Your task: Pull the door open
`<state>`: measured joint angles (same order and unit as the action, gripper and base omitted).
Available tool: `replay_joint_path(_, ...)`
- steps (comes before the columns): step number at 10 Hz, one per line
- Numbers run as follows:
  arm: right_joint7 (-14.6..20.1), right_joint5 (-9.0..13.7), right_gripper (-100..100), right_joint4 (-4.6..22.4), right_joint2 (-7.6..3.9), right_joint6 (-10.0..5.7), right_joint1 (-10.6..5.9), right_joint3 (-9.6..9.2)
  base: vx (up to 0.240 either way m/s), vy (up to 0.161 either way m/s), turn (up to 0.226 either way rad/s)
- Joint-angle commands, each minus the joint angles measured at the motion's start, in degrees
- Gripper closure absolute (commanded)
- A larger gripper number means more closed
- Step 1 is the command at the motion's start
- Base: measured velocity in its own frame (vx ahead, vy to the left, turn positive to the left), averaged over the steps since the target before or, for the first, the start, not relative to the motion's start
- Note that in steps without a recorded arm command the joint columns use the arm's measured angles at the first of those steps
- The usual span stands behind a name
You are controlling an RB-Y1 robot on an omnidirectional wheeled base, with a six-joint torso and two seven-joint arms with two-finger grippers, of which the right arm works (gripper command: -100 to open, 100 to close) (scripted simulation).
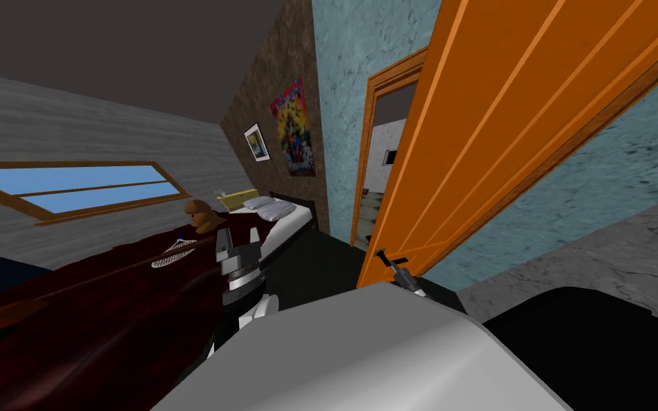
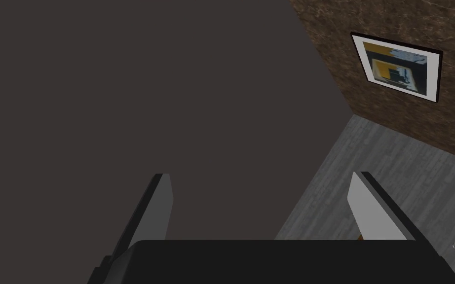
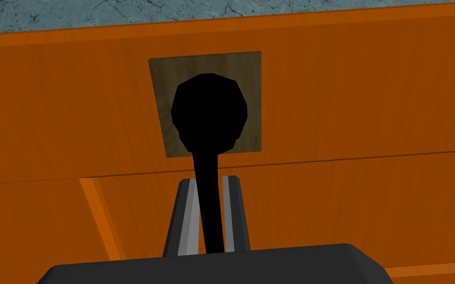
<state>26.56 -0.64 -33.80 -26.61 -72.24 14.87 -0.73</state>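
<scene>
On the left, a window (image 1: 71, 187) is showing blue above a bed (image 1: 106, 314) that is lying under a dark red cover, with a brown teddy bear (image 1: 199, 214) sitting on it near the pillows (image 1: 269, 207). In front of the bed, the left gripper (image 2: 258, 177) is hanging raised with its fingers standing wide apart, gripping nothing. Further right, the orange door (image 1: 506, 121) is standing partly open, angled away from its frame (image 1: 361, 164) with a gap showing between them. At the door's face, the right gripper (image 3: 208, 180) is pressing both fingers against the thin neck of the black handle (image 3: 209, 111), which is sticking out from a brownish plate (image 3: 251, 69) set into the orange panel.
</scene>
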Motion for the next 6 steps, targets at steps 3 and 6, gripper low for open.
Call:
replay_joint_path(3,0.17,-0.20,100,1.21,-0.12,-0.69,-0.50,-0.20,-0.146,-0.035,0.094)
replay_joint_path(6,0.35,-0.34,100,2.05,-0.31,-1.15,-1.11,-0.28,-0.195,-0.059,0.162)
